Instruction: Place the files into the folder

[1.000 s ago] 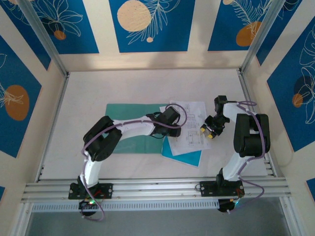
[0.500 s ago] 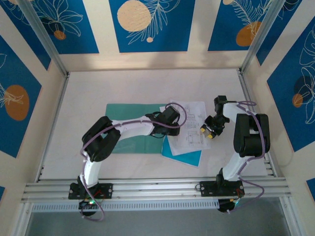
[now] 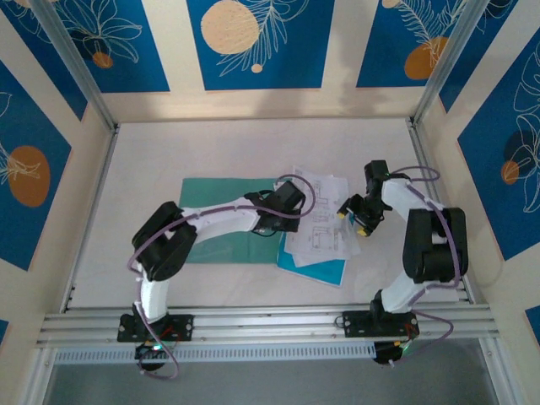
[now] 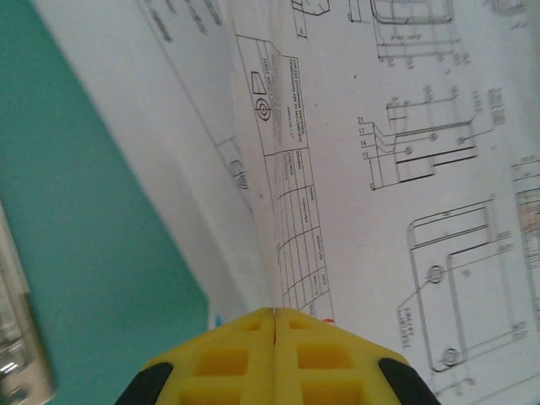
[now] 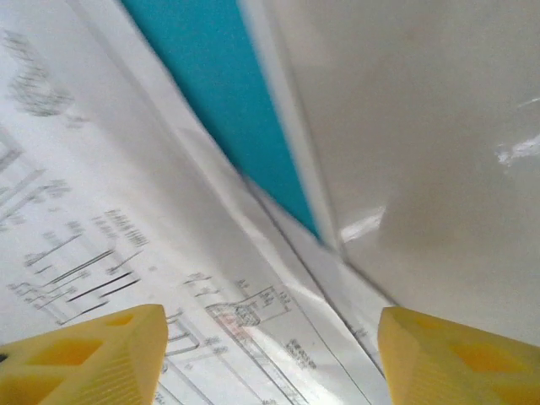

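Teal folder (image 3: 221, 191) lies open and flat on the bench (image 3: 253, 148). At its 3 o'clock leaf, left end effector (image 4: 274, 333): jaws fully closed, tips at the files (image 3: 319, 232); sheet pinched or not, cannot tell. The files lie fanned and skewed mostly over the separate blue folder beside it. At their 3 o'clock edge, right end effector (image 5: 270, 354): jaws wide, holding nothing.

White papers (image 3: 321, 240) lie skewed mostly over the blue folder to the right of the open green folder (image 3: 211, 192). The left gripper (image 3: 293, 223) sits at their left edge and the right gripper (image 3: 353, 224) at their right.
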Controlling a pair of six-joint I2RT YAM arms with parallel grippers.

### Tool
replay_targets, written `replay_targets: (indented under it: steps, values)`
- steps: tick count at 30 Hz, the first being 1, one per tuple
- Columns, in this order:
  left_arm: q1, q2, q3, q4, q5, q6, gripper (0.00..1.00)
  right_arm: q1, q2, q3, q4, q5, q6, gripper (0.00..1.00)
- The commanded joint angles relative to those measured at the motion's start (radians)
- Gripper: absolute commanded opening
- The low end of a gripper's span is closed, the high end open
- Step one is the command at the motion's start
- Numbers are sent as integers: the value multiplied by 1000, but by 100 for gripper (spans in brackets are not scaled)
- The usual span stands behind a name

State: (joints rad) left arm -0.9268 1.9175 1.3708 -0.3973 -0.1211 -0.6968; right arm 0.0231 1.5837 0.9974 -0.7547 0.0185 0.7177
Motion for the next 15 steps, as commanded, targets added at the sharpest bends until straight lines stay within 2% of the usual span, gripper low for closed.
replay_targets:
  steps: [1, 6, 15]
  values:
    - [23, -95, -36, -109, -75, 28, 0, 23, -85, 29, -42, -3, -8, 70]
    - [76, -200, -148, -163, -93, 36, 0, 101, -104, 61, -62, -17, 0, 67]
    - [205, -339, -284, -264, -139, 118, 0, 322, -32, 111, -7, -30, 38, 63]
